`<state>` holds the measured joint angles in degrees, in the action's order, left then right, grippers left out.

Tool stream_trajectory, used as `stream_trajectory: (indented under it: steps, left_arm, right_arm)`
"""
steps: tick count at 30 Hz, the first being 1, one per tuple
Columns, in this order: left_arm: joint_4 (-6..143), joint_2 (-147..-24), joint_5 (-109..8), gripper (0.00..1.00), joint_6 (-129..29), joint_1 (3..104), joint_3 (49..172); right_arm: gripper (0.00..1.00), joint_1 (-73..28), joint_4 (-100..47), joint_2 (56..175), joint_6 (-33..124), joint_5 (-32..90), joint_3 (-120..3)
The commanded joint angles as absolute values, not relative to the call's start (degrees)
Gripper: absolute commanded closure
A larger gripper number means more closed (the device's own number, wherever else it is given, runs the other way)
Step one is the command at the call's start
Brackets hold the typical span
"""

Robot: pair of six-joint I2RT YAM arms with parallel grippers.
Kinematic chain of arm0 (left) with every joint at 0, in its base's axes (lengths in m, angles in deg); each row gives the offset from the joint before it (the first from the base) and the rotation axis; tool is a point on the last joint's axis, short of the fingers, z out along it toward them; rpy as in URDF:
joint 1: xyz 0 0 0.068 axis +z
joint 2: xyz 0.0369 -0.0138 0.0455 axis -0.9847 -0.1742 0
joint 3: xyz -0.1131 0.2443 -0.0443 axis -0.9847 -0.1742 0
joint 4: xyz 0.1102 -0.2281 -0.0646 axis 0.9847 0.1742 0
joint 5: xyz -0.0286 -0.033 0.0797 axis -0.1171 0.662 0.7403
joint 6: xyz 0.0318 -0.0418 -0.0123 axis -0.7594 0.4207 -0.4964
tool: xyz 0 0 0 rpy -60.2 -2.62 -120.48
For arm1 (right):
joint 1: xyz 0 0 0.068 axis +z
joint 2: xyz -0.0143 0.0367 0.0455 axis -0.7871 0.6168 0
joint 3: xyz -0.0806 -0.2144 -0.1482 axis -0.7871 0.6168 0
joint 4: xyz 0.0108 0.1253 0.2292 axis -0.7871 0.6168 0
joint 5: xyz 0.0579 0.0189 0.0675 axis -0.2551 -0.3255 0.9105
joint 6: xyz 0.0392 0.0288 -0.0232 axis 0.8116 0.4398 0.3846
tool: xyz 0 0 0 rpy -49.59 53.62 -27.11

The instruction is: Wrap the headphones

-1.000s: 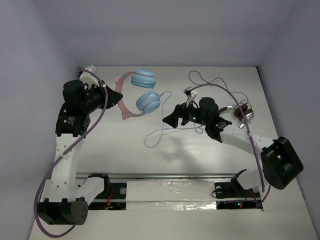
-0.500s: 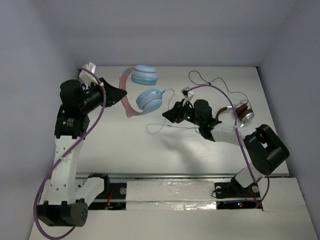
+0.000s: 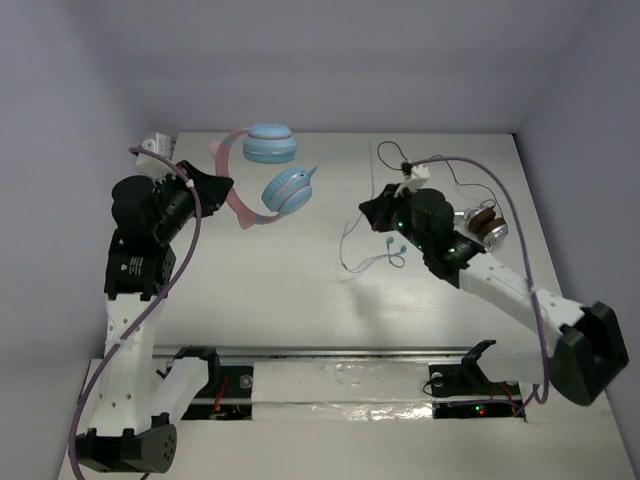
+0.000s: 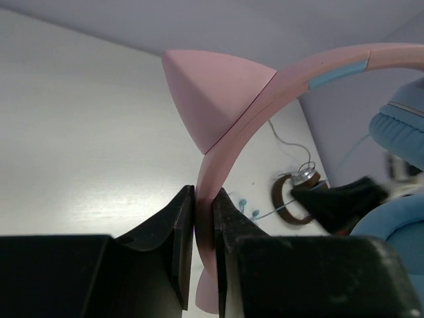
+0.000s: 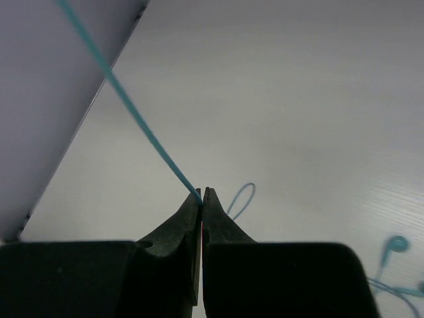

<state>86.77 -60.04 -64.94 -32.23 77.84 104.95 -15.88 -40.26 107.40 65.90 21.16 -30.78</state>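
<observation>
The headphones hang above the table's back left, with two light-blue ear cups and a pink cat-ear headband. My left gripper is shut on the headband, clamping the band just below one cat-ear point; the pads press it from both sides. My right gripper is shut on the thin light-blue cable, which runs loosely up and left from the fingertips. Below that gripper, slack cable loops onto the table.
Brown-and-silver headphones lie at the right behind my right arm, and their black cable curls toward the back. Two small teal earbud-shaped pieces lie on the table near the slack loop. Walls close in the back and both sides.
My right gripper closed on the blue cable and moved right and back. The left arm carried the headphones a little left and farther back.
</observation>
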Motion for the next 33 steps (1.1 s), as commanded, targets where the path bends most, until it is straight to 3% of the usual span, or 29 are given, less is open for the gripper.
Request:
stream_trajectory:
  steps: [1, 8, 18, 22, 33]
  left_arm:
    - [85.53, -59.32, -64.11, 1.0, -34.19, 77.95, 100.6]
    - [87.99, -58.8, -68.24, 1.0, -38.41, 77.95, 93.21]
    - [90.45, -61.52, -76.07, 1.0, -43.33, 74.44, 85.82]
    - [89.14, -63.28, -80.19, 1.0, -43.68, 72.14, 83.19]
    - [88.16, -69.51, -76.34, 1.0, -44.03, 61.26, 82.74]
  right_arm:
    - [1.0, -15.7, -24.97, 97.89, 62.16, 3.37, -37.84]
    - [1.0, -15.7, -20.32, 92.33, 54.07, 7.58, -52.49]
    - [1.0, -13.51, -10.81, 107.79, 44.04, 8.27, -76.06]
    - [1.0, -10.0, -9.23, 113.94, 40.28, 6.89, -81.43]
    - [1.0, -1.74, -6.85, 126.6, 35.69, 0.57, -90.67]
